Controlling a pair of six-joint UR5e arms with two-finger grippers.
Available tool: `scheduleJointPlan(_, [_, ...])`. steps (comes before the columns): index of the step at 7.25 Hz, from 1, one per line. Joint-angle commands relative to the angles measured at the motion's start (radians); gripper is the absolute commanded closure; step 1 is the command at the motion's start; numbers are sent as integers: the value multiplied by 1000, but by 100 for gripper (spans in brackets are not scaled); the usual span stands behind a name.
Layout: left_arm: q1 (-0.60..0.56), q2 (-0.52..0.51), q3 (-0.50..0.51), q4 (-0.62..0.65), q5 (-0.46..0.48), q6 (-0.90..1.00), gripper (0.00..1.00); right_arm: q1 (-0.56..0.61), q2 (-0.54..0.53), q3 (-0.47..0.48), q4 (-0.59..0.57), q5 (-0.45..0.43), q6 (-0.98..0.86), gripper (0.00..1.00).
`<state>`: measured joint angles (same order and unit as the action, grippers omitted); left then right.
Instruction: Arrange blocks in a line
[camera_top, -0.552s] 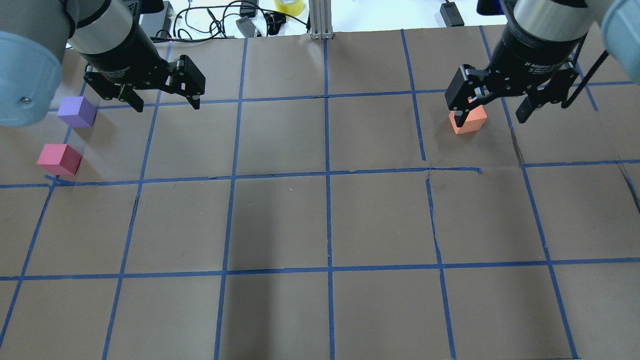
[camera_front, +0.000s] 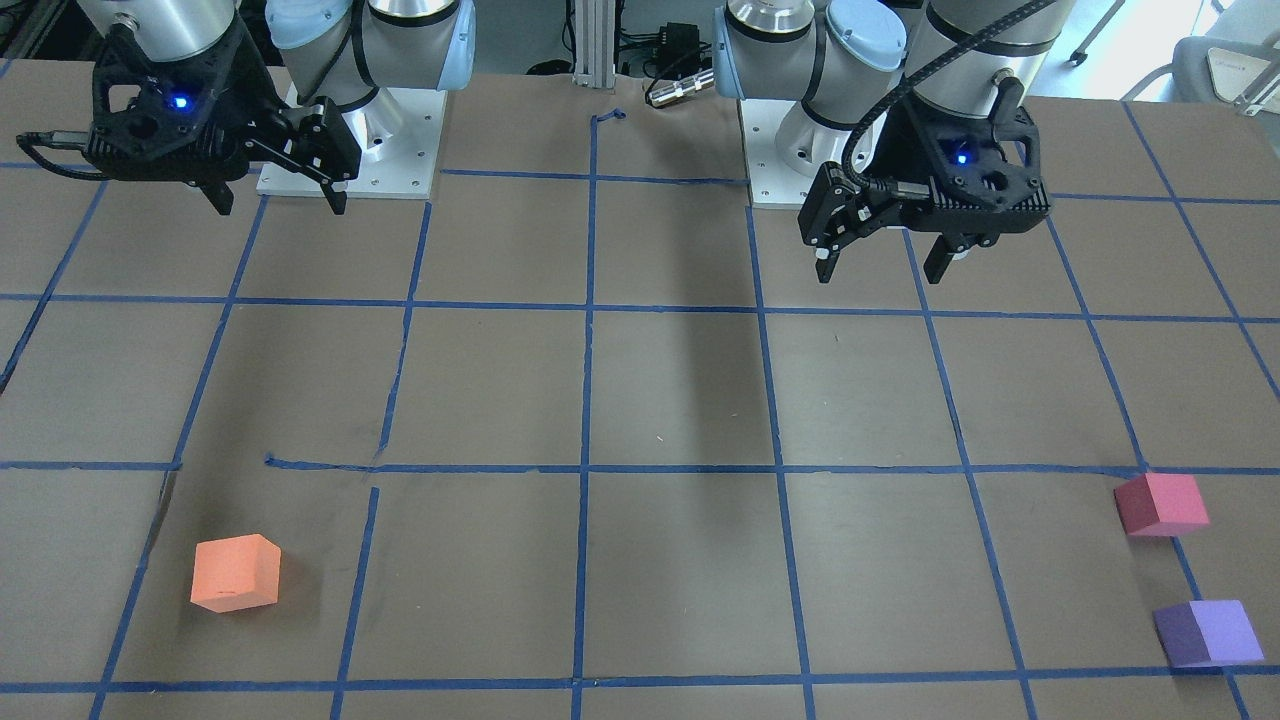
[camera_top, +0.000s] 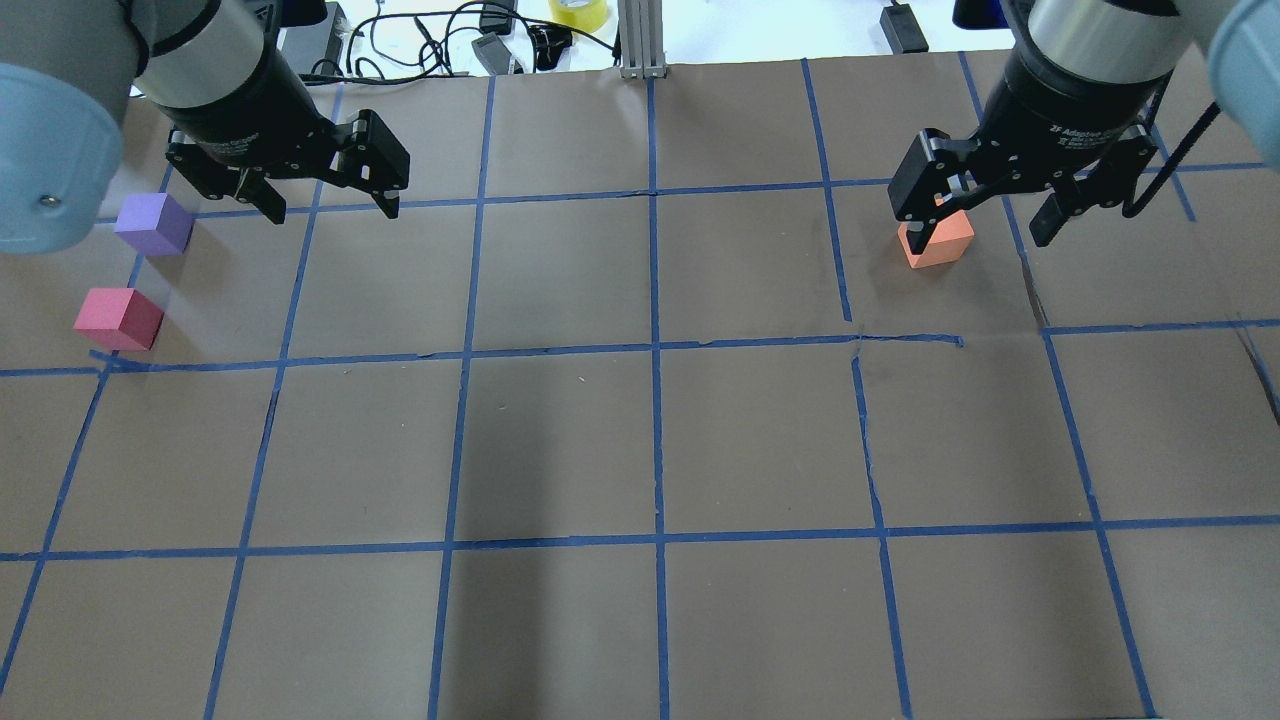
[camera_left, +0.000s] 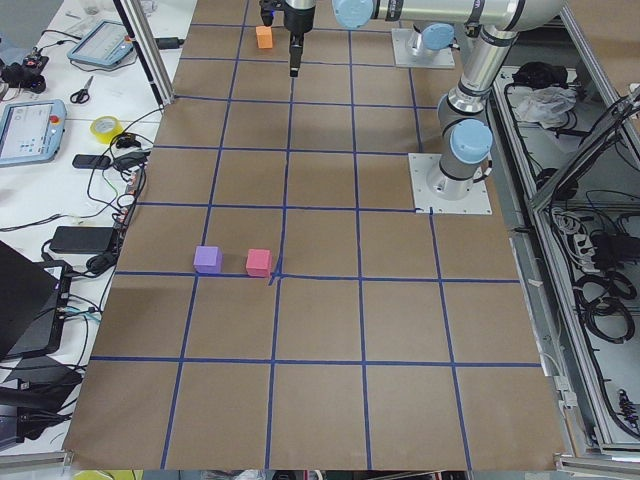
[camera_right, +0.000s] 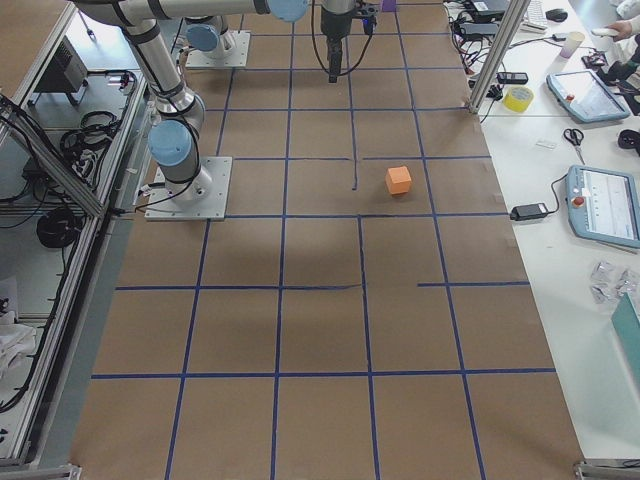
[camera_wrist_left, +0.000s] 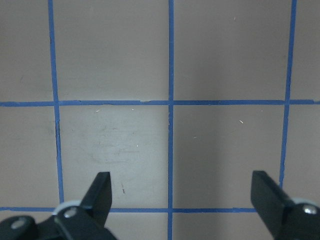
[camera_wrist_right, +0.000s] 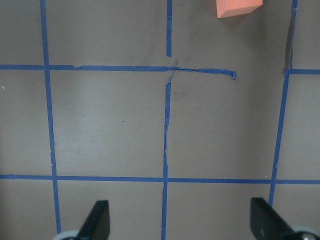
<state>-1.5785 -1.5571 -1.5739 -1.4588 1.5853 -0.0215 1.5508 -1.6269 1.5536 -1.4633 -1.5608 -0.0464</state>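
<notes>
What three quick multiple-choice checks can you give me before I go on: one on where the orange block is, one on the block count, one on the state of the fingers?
1. Where does the orange block lie?
A. Alone on the robot's right side of the table
B. Between the other two blocks
C. Held off the surface

2. How many blocks are there?
A. Two
B. Three
C. Four

3. How do the left fingers and right fingers stand?
A. Both pairs shut on blocks
B. Both pairs open and empty
C. One pair open, one shut

Answers:
1 A: it sits by itself in the right arm's half, far from the others.
2 B: the orange one, plus a pinkish-red block and a purple block side by side on the left.
3 B: each wrist view shows the fingers wide apart with nothing held between them.
</notes>
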Motion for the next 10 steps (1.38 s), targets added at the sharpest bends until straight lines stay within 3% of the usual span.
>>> scheduleJointPlan(1, [0, 0, 0, -2, 1, 0, 0, 0, -1, 0, 4, 1, -1, 0])
scheduleJointPlan(7, [0, 2, 0, -2, 2, 0, 0, -5, -10, 5, 23, -24, 5, 0])
scheduleJointPlan(10, [0, 2, 0, -3, 2, 0, 0, -9, 4, 5, -23, -25, -1, 0])
